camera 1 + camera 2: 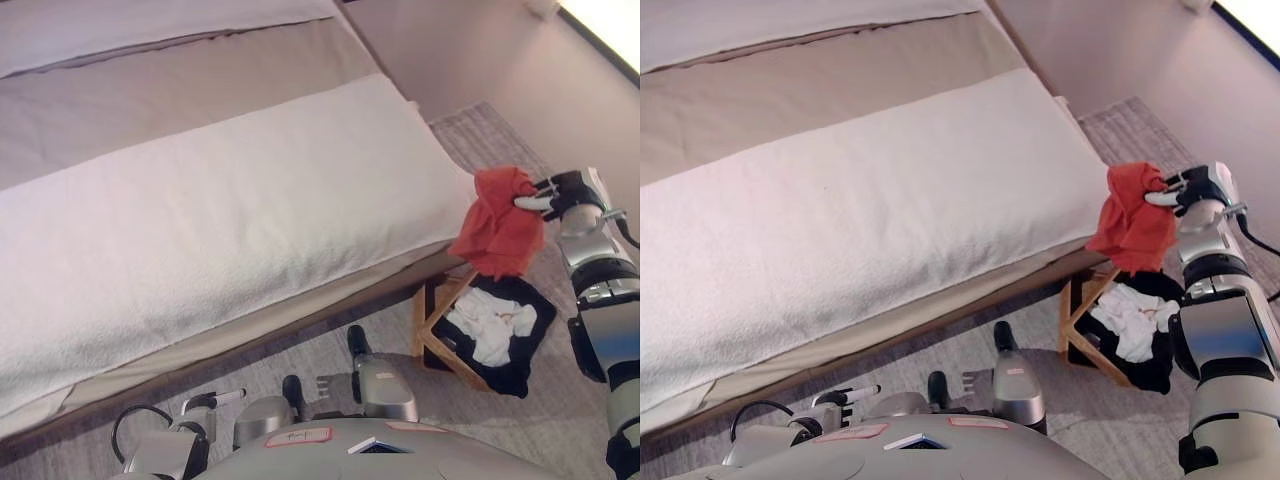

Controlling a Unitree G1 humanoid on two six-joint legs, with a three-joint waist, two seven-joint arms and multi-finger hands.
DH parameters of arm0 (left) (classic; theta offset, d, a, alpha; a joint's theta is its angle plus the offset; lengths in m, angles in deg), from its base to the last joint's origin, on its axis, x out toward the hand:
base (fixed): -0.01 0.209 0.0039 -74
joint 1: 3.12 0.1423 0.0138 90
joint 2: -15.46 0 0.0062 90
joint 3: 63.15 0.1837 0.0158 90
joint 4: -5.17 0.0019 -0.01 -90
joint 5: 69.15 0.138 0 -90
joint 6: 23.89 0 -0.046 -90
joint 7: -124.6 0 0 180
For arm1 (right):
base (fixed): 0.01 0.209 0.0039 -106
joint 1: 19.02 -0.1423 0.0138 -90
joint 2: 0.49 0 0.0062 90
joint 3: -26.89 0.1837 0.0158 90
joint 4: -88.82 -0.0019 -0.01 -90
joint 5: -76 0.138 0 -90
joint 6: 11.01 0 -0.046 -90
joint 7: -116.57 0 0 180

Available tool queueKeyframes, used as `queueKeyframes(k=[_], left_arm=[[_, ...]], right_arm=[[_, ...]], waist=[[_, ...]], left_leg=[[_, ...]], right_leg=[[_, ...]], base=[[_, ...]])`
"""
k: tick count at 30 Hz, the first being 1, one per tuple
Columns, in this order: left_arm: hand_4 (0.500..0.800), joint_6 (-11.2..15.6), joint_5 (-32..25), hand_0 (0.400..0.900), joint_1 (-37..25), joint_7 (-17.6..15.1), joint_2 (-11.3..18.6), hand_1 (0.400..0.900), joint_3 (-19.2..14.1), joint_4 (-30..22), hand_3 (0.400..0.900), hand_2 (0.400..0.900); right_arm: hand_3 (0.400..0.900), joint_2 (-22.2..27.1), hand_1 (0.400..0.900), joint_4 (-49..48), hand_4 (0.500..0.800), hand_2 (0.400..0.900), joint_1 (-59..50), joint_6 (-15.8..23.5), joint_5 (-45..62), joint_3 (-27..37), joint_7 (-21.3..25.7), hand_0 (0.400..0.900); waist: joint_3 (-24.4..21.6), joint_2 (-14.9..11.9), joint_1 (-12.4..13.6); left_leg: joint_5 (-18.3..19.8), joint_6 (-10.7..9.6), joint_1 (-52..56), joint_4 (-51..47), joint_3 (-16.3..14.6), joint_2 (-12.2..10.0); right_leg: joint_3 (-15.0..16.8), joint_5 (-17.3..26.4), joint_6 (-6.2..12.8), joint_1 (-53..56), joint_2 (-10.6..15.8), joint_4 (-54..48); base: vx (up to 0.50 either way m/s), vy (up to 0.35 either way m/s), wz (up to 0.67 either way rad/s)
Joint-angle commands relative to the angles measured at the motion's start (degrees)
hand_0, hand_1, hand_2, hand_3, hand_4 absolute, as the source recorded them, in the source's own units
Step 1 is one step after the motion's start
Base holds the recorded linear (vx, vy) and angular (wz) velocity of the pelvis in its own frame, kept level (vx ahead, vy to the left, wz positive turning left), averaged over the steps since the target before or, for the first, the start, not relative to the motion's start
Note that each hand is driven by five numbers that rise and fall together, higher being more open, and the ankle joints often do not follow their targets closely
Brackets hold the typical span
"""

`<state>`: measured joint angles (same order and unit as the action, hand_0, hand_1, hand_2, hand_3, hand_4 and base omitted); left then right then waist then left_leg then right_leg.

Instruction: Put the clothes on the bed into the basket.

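My right hand (556,193) is shut on a red garment (500,224) and holds it in the air off the bed's right end, above the basket. The garment hangs down from the hand; it also shows in the right eye view (1132,216). The wooden basket (432,322) stands on the floor by the bed's corner, with a dark liner and white clothes (492,324) inside. My left hand (205,408) shows low at the bottom left, near the bed's front edge, fingers relaxed and empty.
The bed (200,220) fills the left and middle, covered by a white towel-like blanket (230,200) with a beige sheet behind. A grey patterned rug (480,130) lies on the floor around the basket. A wall stands at the far right.
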<state>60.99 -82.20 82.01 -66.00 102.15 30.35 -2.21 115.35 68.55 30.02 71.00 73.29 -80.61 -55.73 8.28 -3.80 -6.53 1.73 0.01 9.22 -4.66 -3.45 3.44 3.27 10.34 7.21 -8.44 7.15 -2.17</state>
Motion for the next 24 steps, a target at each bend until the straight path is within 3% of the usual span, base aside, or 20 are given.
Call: queueKeyframes(k=[1,9,23,24], left_arm=[[0.800,0.02,2.32,0.900,0.54,-0.42,3.26,0.900,1.59,1.60,0.900,0.900],[0.800,0.35,2.33,0.900,1.00,0.89,2.79,0.900,2.93,1.24,0.900,0.900],[0.800,0.93,0.98,0.900,0.03,1.35,0.92,0.900,5.81,0.58,0.900,0.900],[0.800,1.00,0.65,0.900,-0.16,1.36,0.68,0.900,6.10,0.20,0.900,0.900]], right_arm=[[0.400,6.83,0.400,0.85,0.500,0.400,-4.91,2.00,0.06,-0.80,1.82,0.400],[0.400,8.85,0.400,7.01,0.500,0.400,-2.31,1.70,0.74,1.82,0.44,0.400],[0.400,14.59,0.400,12.61,0.500,0.400,-4.64,1.50,1.68,1.72,-0.76,0.400],[0.435,15.34,0.435,12.78,0.521,0.435,-5.27,1.38,1.33,1.23,-0.65,0.435]], waist=[[-1.41,0.69,-0.50],[-0.45,2.64,-1.55],[2.04,9.49,-3.08],[2.21,9.87,-3.01]], left_leg=[[2.91,-0.19,-0.03,-0.34,-1.14,-1.30],[3.43,-0.16,0.86,-0.34,-2.06,-0.77],[2.49,-0.73,-0.57,-0.16,-2.32,0.17],[2.35,-0.76,-0.86,-0.09,-2.10,0.21]], right_leg=[[2.50,1.67,5.21,-3.99,1.08,6.89],[4.22,1.51,5.12,-4.21,0.91,6.97],[4.14,1.62,4.87,-5.03,2.49,6.55],[3.89,1.55,4.82,-5.02,2.62,6.47]], base=[[0.01,0.025,-0.30],[0.01,0.003,-0.10],[0.00,-0.005,0.00],[-0.01,-0.015,0.08]])
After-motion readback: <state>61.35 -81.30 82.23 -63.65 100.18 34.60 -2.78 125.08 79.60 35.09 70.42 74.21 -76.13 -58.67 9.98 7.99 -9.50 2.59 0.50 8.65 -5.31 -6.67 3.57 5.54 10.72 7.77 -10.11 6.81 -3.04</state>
